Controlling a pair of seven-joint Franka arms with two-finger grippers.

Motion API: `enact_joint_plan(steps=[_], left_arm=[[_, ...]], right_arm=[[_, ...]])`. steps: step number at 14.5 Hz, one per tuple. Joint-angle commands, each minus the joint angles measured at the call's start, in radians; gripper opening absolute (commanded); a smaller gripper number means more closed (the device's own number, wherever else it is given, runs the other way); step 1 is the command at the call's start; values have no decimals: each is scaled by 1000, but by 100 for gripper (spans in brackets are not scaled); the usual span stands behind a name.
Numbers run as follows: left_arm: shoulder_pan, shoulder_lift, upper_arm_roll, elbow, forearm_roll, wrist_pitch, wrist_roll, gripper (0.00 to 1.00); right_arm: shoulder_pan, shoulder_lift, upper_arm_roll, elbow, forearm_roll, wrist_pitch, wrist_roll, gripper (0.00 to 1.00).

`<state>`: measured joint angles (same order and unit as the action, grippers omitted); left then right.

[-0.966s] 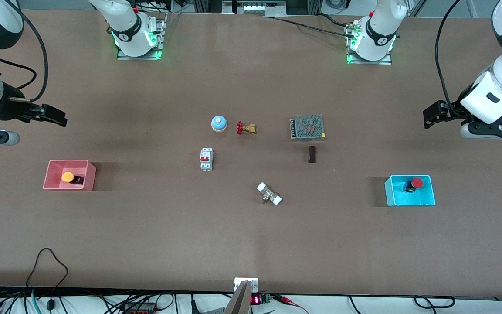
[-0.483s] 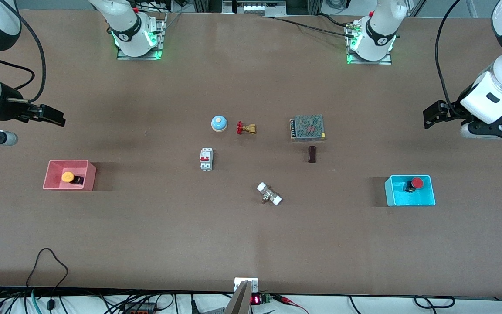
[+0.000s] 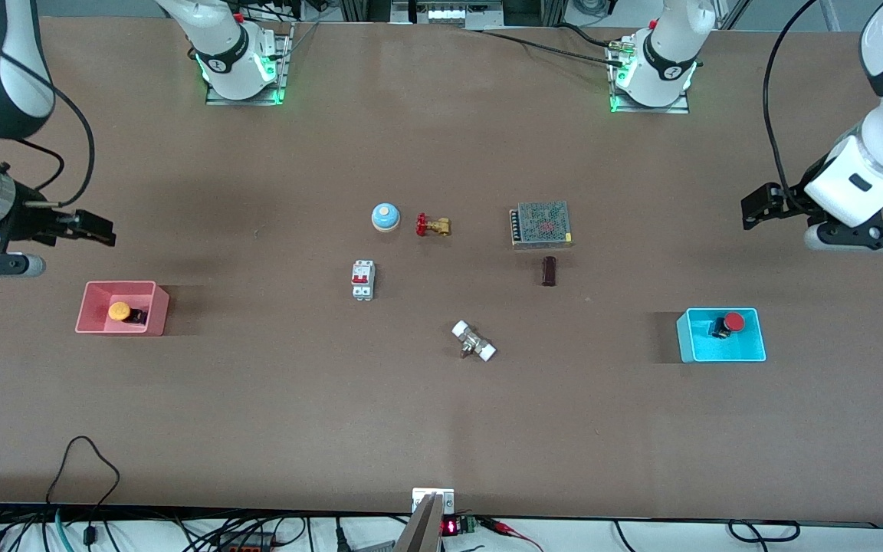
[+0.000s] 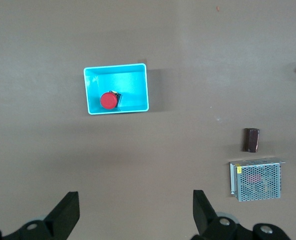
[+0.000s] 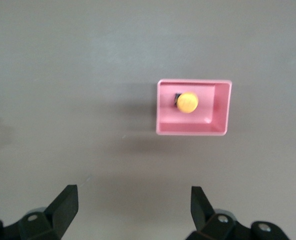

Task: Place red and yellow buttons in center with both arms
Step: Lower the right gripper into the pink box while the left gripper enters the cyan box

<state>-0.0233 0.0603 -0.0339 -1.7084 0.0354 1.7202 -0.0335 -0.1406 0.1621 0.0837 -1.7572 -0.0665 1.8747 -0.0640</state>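
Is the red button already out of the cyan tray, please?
No, the red button sits inside the cyan tray, with nothing gripping it.

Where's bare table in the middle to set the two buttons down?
Bare tabletop lies nearer the front camera than the white-capped fitting, between the pink tray and cyan tray. It is crowded around the bell, valve, breaker and mesh box.

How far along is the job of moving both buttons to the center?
Done: nothing; the yellow button lies in the pink tray, the red button in the cyan tray. In hand: right gripper and left gripper hang open, empty. Left: both picks and placements.
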Motion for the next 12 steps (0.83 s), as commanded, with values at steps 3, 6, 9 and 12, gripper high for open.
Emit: enact_joint_plan(steps=[3,6,9,12], left_arm=[[32,132,0,99,-2,-24,7,100],[42,251,2,157,6,-18,6,100],[74,352,3,144,18,146,15,100],[94,437,3,130,18,232,18,100]], right_arm=[[-63,86,1,-116,-38,266,-100,100],[-69,164,-5,-116,-38,371,-102,100],[-76,217,-12,-116,-38,428,-160,100],[-77,269,-42,-117,-36,483,-229,100]])
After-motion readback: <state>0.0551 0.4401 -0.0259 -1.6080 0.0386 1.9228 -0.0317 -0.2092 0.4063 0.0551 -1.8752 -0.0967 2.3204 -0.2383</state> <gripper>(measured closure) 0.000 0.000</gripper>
